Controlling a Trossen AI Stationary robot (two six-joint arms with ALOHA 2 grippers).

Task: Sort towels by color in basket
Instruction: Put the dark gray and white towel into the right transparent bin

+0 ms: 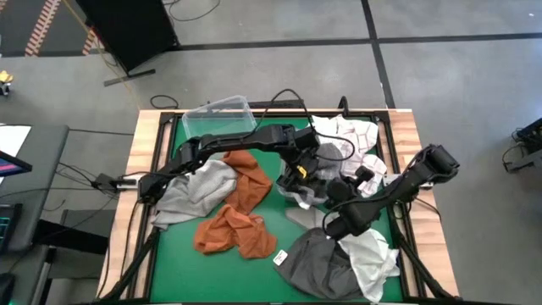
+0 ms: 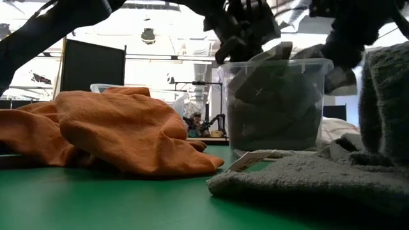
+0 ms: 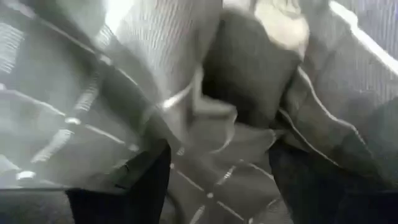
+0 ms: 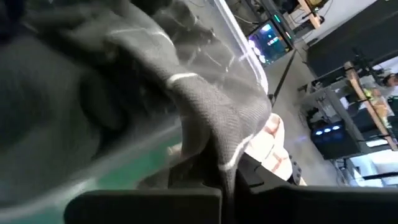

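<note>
A clear plastic bin (image 1: 294, 200) stands mid-table with grey towels (image 2: 271, 105) piled inside. My left gripper (image 1: 303, 174) reaches down toward it from above, open, its fingers (image 3: 118, 193) set apart over the grey cloth (image 3: 217, 155). My right gripper (image 1: 337, 222) is at the bin's near right side, shut on a dark grey towel (image 4: 205, 106) that drapes over the rim. Rust orange towels (image 1: 237, 212) and a light grey towel (image 1: 199, 188) lie left of the bin. A dark grey towel (image 1: 320, 264) and a white one (image 1: 373, 254) lie near. Checked towels (image 1: 356, 140) lie far right. My left gripper has its open fingers at the grey cloth in the bin; whether they press on it, I cannot tell. My right gripper pinches a fold of the dark grey towel (image 4: 225, 163) between its two fingers, just outside the bin's rim (image 4: 242, 50). The cloth runs up over the rim into the bin.
A second clear bin (image 1: 222, 114) stands at the table's far left edge. Wooden rails (image 1: 144, 144) border the green top. In the low view the near dark grey towel (image 2: 319, 176) and the orange heap (image 2: 121, 131) fill the foreground. Bare green shows near left.
</note>
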